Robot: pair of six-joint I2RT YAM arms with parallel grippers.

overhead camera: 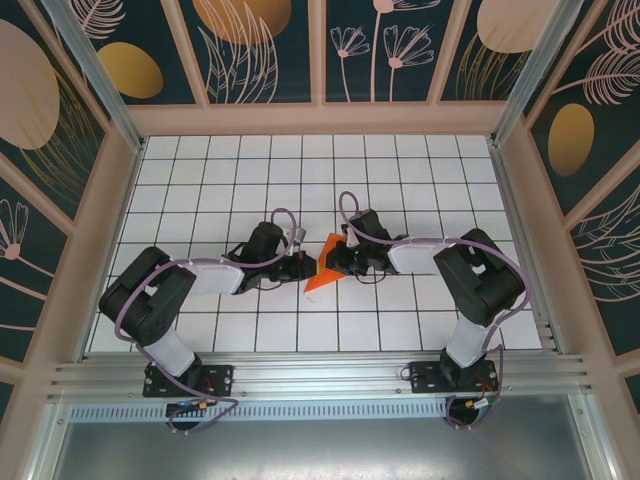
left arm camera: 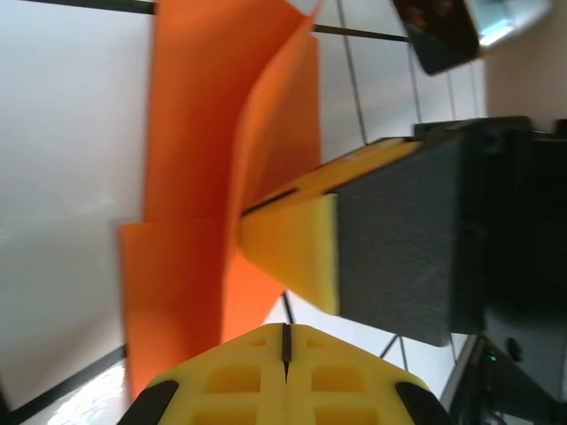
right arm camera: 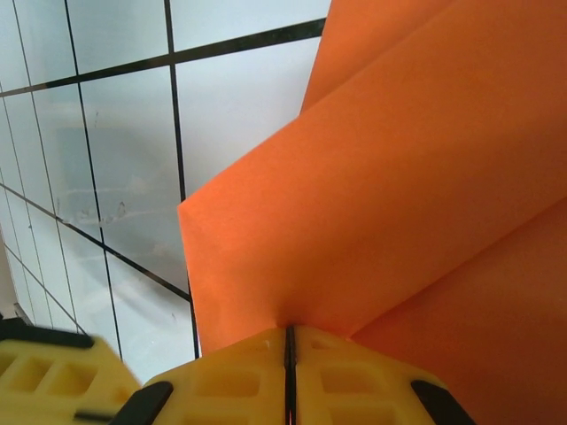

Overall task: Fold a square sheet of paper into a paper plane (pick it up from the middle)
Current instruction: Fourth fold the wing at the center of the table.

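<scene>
Mid-worktop, the square sheet of paper, already creased into a narrower, partly raised orange shape, rests on the table between two facing hands. The right hand is clamped on a folded edge, its yellow fingertips pressed together over the paper. The left hand meets it from the opposite side, fingers also closed, but beside the sheet. The paper's long axis runs diagonally across the line between the hands, and neither arm is the nearer, so any next crease likely depends on one hand letting go.
</scene>
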